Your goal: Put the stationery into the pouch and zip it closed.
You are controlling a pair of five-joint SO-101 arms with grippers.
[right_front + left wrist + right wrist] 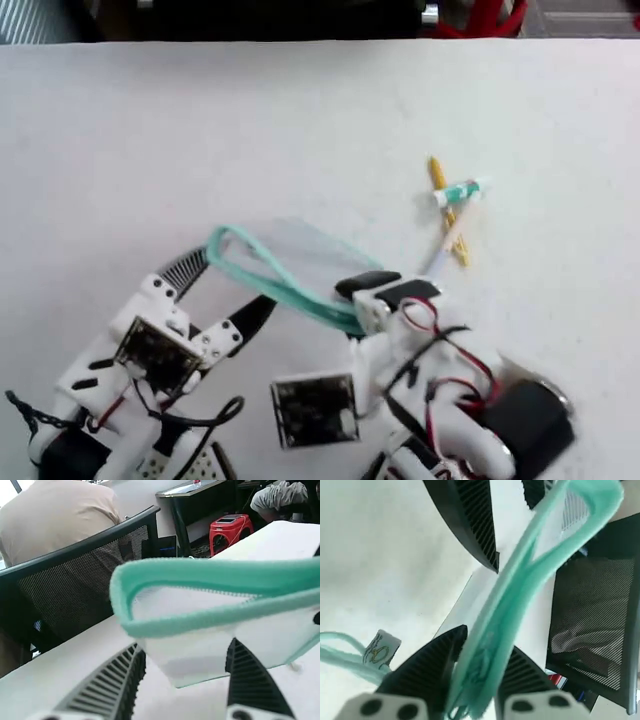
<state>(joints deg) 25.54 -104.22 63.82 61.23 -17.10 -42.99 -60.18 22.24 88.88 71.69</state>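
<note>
You are holding the pouch (pixel 300 255) low in the middle of the white table (pixel 150 130), a clear-sided bag with a teal rim, its mouth gaping in a long loop. Your right gripper (pixel 365 300) is pinching the teal rim at the pouch's end nearest the stationery. In the right wrist view that gripper (pixel 487 642) is clamping its two ribbed fingers (pixel 427 667) tight against the teal band (pixel 540 565), with the rim lifting away from it toward the other arm. Your left gripper (pixel 238 277) is sitting at the opposite end of the pouch with its fingers spread wide. In the left wrist view that gripper (pixel 186 650) is straddling the pouch (pixel 200 640), one ribbed finger (pixel 110 690) on each side, and you cannot tell there whether either is touching the fabric. The stationery is lying on the table outside the pouch, beyond the right gripper: a yellow pencil (pixel 447 215) is crossing under a short green-and-white item (pixel 461 191), and a pale pen (pixel 443 250) is lying across the pencil, its near end close to the right gripper.
</note>
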